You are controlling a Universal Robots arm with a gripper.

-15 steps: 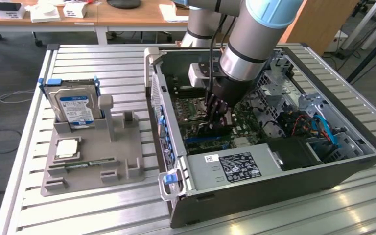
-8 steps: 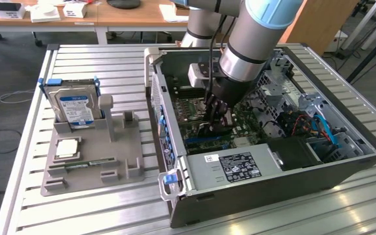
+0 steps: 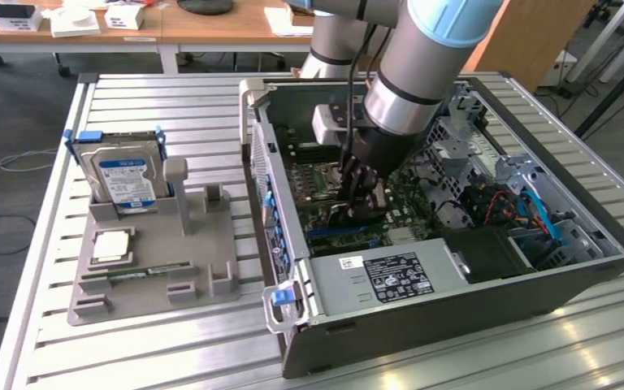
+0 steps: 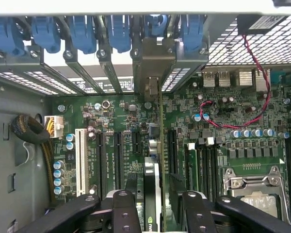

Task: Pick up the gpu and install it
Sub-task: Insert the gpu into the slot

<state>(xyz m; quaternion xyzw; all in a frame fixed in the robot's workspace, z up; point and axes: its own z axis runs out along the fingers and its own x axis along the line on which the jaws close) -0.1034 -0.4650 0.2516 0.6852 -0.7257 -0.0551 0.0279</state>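
Inside the open computer case, the gripper hangs jaws wide on either side of the gpu, which stands edge-up on the motherboard.

On the table, the computer case lies toward the exterior view's right, the parts holder to its left (hard drive at its far end). Inside the case, the gpu stands in the motherboard, between the claw fingers.
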